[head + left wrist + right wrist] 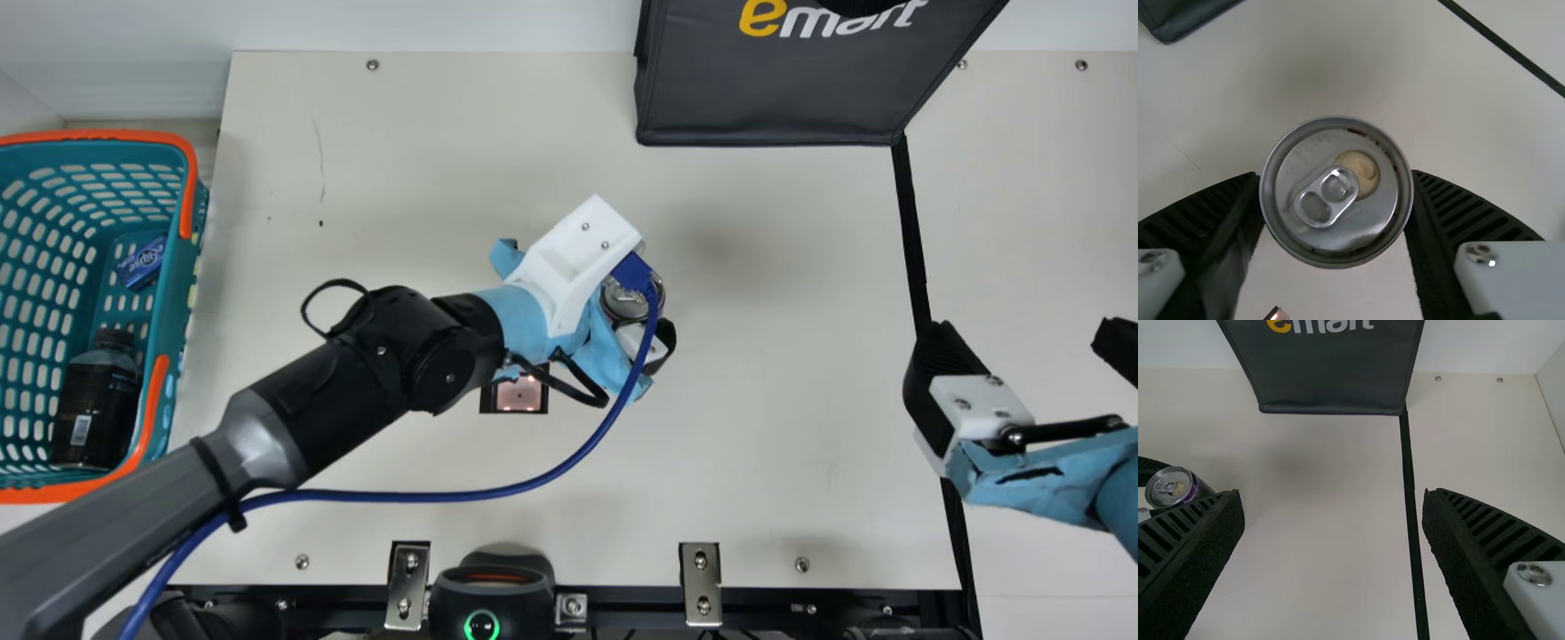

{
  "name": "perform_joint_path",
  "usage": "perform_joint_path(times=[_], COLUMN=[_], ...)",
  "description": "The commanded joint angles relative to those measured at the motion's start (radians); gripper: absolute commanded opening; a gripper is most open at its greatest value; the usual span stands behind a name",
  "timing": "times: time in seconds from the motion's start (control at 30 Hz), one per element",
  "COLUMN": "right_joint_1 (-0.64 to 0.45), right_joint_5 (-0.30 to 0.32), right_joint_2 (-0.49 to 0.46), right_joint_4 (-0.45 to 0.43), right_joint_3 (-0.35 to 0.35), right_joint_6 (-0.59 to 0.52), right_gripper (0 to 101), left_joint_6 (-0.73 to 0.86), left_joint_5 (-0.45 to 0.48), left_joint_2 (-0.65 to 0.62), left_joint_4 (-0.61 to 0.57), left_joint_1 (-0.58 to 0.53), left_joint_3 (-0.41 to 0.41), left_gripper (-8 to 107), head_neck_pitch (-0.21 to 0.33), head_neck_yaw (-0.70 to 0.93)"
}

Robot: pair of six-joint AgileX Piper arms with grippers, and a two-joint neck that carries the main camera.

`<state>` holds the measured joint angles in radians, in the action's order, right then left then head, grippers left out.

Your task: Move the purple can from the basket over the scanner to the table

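Bottle (96, 404) in basket (98, 135) at left, bag (769, 93) behind, toward right

A dark bag (765, 98) is being supported on the cream tabletop (782, 400), which is being crossed by a black strip (913, 231). A black-framed square (518, 397) is being displayed; the near edge is being overlapped by 2 metal brackets (700, 582).

Can (1179, 487): silver lid & tab, purple on side. Basket (175, 293): teal, w/ rows of oval holes, orange rim & handles. Bottle (93, 400): dk, w/ white barcode label. Sm. pack (144, 262): blue, white lettering. Bag (765, 98): dk grey, yellow & white lettering. Table (756, 462): cream; tape strip (912, 231): blk. Scanner (443, 613): blk, green ring. L arm (320, 431): grey/blk, lt-blue wrap, white bracket. Cable (418, 496): dk blue. R gripper (1022, 336): blk ribbing, white mounts, lt-blue wrap.
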<state>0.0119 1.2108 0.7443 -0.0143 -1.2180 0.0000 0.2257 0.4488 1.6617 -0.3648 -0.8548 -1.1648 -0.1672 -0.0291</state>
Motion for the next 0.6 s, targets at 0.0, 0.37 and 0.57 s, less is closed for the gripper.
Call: perform_joint_path(times=[0.0,0.37,0.57], right_joint_1=[0.0,0.0,0.0], right_joint_5=[0.0,0.0,0.0], right_joint_2=[0.0,0.0,0.0], right_joint_4=[0.0,0.0,0.0], right_joint_3=[0.0,0.0,0.0], right_joint_6=[0.0,0.0,0.0], right_gripper=[95,95,95], left_joint_6=[0.006,0.161,0.282], left_joint_5=[0.001,0.05,0.118], left_joint_2=[-0.004,-0.086,-0.169], left_joint_4=[-0.011,-0.281,-0.435], left_joint_1=[0.001,0.064,0.165], left_joint_3=[-0.001,-0.005,0.023], left_gripper=[72,90,90], head_neck_pitch=[0.029,0.029,0.029], head_neck_yaw=[0.002,0.002,0.002])
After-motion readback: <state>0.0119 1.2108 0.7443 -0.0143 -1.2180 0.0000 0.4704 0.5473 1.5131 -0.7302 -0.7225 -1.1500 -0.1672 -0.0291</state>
